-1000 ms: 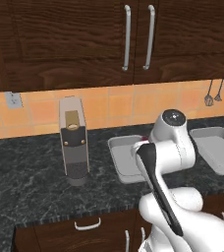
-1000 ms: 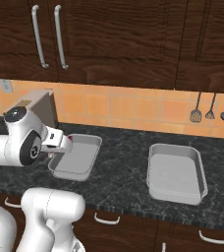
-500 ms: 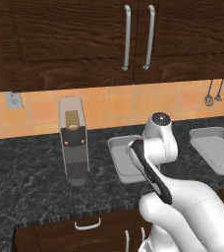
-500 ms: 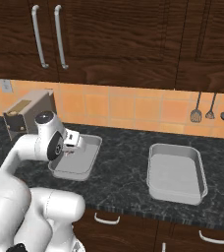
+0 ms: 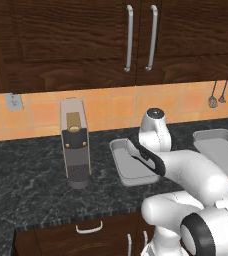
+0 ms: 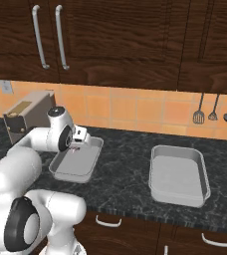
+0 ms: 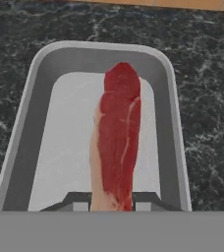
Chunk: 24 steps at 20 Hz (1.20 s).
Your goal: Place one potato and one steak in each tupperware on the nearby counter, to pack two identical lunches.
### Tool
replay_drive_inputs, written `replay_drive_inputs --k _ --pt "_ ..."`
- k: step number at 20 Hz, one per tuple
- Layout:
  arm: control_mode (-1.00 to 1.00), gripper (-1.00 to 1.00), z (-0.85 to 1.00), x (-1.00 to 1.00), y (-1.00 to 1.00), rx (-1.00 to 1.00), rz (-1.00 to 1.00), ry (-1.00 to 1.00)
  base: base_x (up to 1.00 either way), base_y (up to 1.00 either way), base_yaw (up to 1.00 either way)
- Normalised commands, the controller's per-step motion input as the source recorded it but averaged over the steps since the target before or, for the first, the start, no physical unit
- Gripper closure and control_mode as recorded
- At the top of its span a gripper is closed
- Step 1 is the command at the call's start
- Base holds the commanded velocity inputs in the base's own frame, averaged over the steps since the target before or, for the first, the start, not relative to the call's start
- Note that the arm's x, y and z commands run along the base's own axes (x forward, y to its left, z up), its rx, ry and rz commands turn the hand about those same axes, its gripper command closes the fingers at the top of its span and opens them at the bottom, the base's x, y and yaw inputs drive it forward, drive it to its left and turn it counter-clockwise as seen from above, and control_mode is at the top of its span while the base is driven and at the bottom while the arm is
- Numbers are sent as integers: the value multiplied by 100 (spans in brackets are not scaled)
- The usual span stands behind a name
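Observation:
A long red raw steak (image 7: 119, 133) hangs between the fingertips of my gripper (image 7: 113, 199), which is shut on its near end. It is above the left tupperware (image 7: 35, 83), a light-grey tray with nothing lying in it. From the right base camera my gripper (image 6: 77, 145) is over the tray's (image 6: 78, 167) far end. The same tray (image 5: 126, 165) sits partly behind my arm in the left base view. The second tupperware (image 6: 177, 174) (image 5: 221, 145) stands bare further right on the dark speckled counter (image 6: 125, 182). The potato is out of view.
A tall grey coffee machine (image 5: 75, 142) (image 6: 26, 117) stands just left of the left tray. Kitchen utensils (image 6: 212, 107) hang on the orange tiled wall at the far right. Dark wood cabinets with silver handles (image 5: 140, 37) hang above the counter.
My arm has stretched a bit further forward, keeping the steak over the left tray. The trays and coffee machine have not moved.

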Motion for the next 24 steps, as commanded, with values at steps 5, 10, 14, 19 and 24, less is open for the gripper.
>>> replay_drive_inputs --k 5,10,14,19,24 --pt "-100 -100 -27 0 0 0 0 3 0 0 0" --pt "-100 -100 2 -15 0 0 0 -6 0 0 0" --pt "-100 -100 24 -81 -28 15 -2 0 0 0 0" --pt "-100 -100 34 -100 -4 5 0 -3 0 0 0" --pt "-100 -100 47 -100 -16 0 0 -21 0 0 0"
